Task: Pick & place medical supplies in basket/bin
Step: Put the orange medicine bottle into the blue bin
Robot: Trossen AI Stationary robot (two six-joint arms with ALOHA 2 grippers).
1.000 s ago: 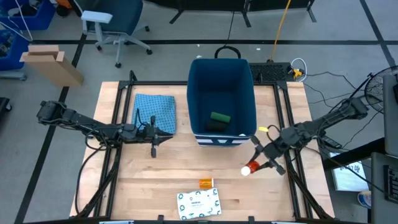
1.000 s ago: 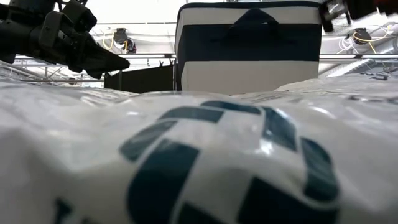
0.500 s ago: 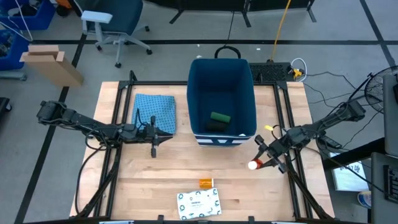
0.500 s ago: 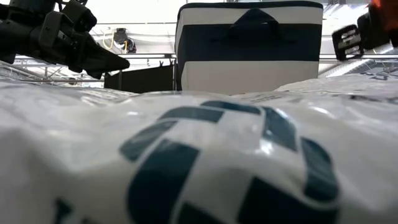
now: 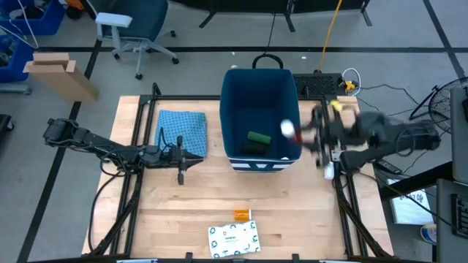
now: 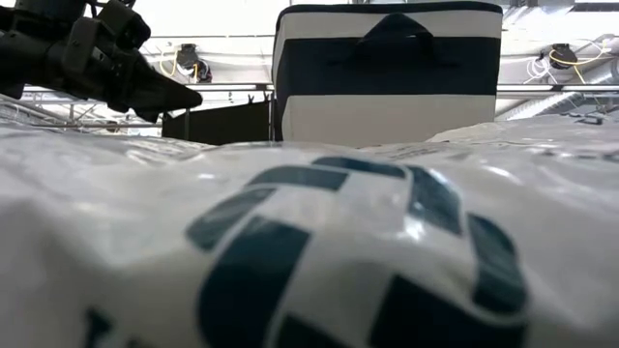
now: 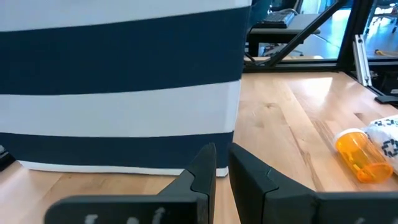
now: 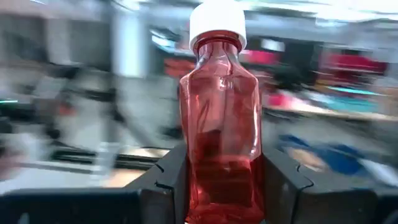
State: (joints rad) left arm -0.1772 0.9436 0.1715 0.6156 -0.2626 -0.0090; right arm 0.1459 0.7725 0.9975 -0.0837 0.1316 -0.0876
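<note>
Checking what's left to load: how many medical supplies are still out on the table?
2: white packet at the table's near edge and orange vial just behind it. The right end effector holds a red bottle over the bin.

Wooden table (image 5: 183, 212) — bin (image 5: 234, 109), cloth (image 5: 183, 131), packet (image 5: 233, 239)

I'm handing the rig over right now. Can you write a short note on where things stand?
Right gripper: shut on the red bottle, at the bin's right rim.
Left gripper: nearly closed, empty, waiting beside the blue cloth.
Done: green item in the bin.
Left: drop the red bottle in; then the orange vial and the white packet at the table's front edge.
</note>
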